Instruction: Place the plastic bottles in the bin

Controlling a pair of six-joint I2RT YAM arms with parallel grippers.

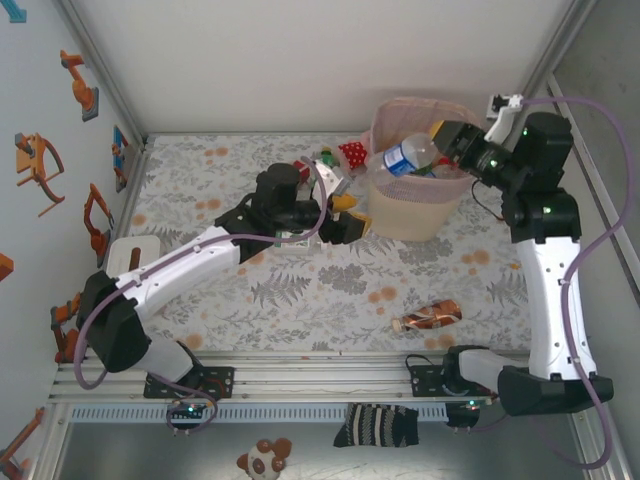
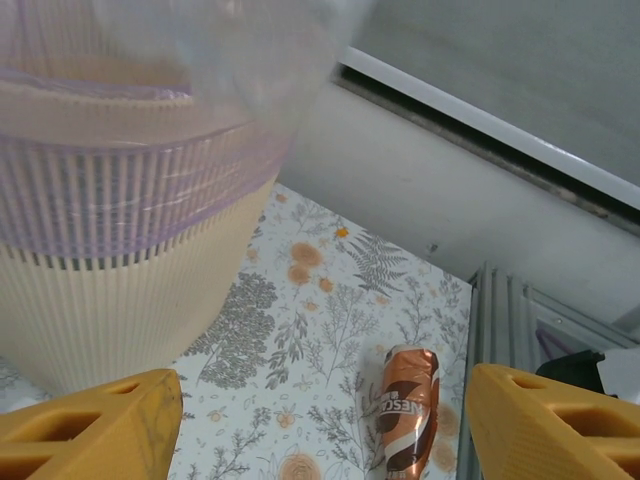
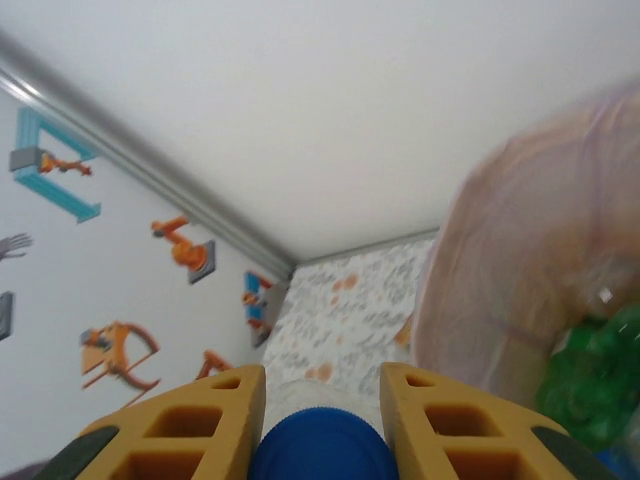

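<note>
Between the right gripper's (image 3: pixel 322 385) jaws sits a blue-capped bottle (image 3: pixel 320 452), apparently clamped.

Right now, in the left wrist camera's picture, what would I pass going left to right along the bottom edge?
Orange gripper finger → flowered table cover → brown Nescafe bottle → second orange gripper finger.

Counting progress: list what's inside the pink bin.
Over the bin, the right pincer holds a blue-labelled clear bottle. Green plastic shows inside; anything deeper is covered.
</note>
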